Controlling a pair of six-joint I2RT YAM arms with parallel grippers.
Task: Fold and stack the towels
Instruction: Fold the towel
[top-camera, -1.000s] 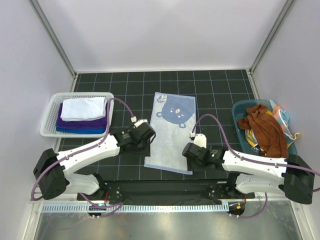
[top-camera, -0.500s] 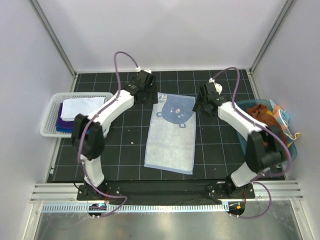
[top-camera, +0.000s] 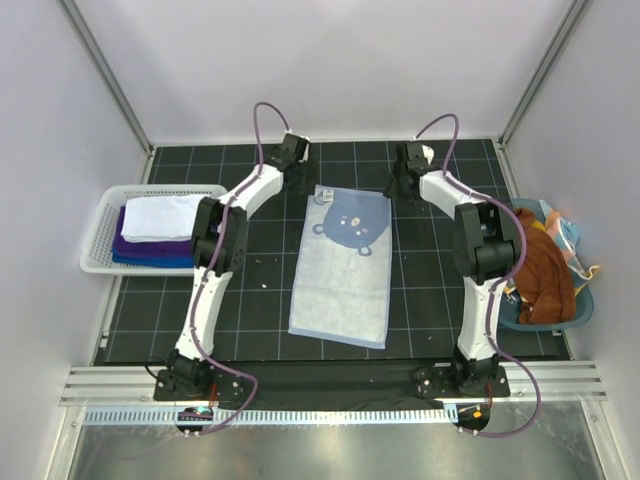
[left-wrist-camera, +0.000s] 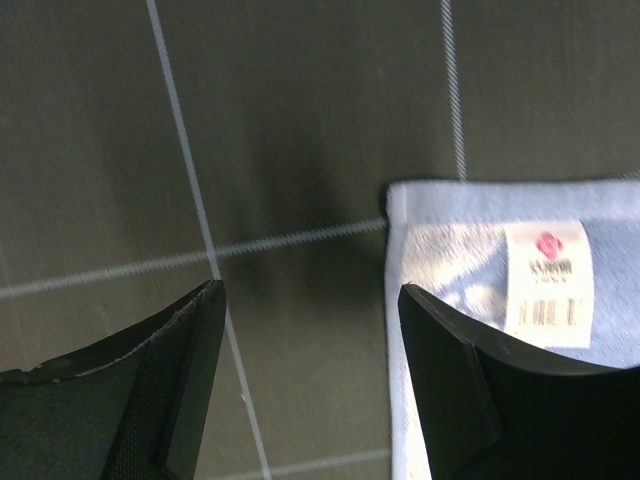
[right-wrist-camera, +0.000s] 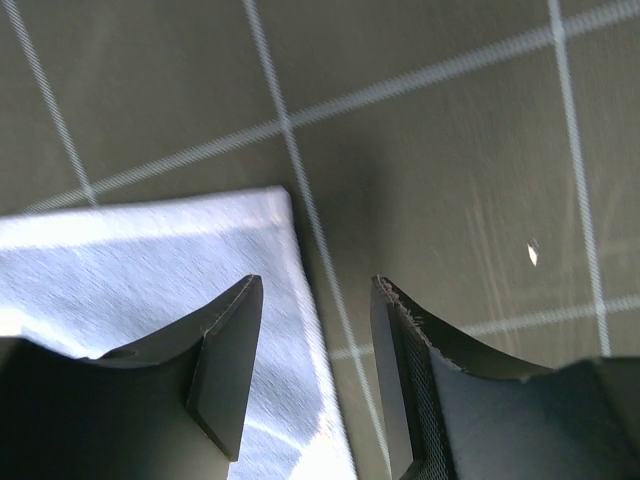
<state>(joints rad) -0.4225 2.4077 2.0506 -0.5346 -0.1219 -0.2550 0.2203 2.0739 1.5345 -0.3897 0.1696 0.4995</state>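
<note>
A light blue towel (top-camera: 340, 265) with a darker blue bear face lies flat on the black gridded mat, long side running away from me. My left gripper (top-camera: 299, 178) hovers open at its far left corner (left-wrist-camera: 480, 250); one finger (left-wrist-camera: 460, 390) is over the towel's edge, the other (left-wrist-camera: 170, 380) over bare mat. My right gripper (top-camera: 399, 186) is open at the far right corner (right-wrist-camera: 150, 260), its jaws straddling the side edge. Neither holds anything. Folded towels, white (top-camera: 165, 215) on purple (top-camera: 165, 243), are stacked in the basket. A rust brown towel (top-camera: 540, 270) fills the tub.
The white slatted basket (top-camera: 100, 240) stands at the left edge of the mat. At the right edge is the teal tub (top-camera: 575, 300), with a striped towel (top-camera: 565, 235) also in it. A sewn label (left-wrist-camera: 548, 280) sits near the blue towel's far left corner.
Both arms have swung from the towel's near end out to its far corners. The left jaws have opened wider; the blue towel has not moved.
</note>
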